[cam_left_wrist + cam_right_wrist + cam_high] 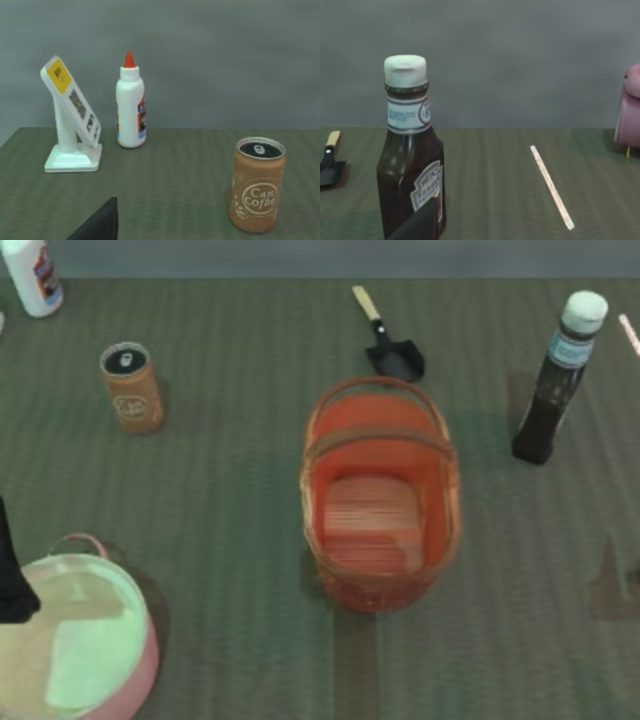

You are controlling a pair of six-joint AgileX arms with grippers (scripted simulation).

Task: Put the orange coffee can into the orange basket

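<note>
Pink tub (75,640) with pale green inside sits closest to the top camera at 8 o'clock, left arm's dark link (12,570) parked beside it; left claw not visible, can't tell how its fingers stand, same for the right claw, off at the right edge. Orange coffee can (131,387) stands upright at 10 o'clock on the counter (230,500), untouched, well apart from the orange basket (380,495) at centre. Basket opens upward, hoop handle (378,435) crossing it, so the drop likely needs to clear that. Left arm is nearer the can, looks like its job
</note>
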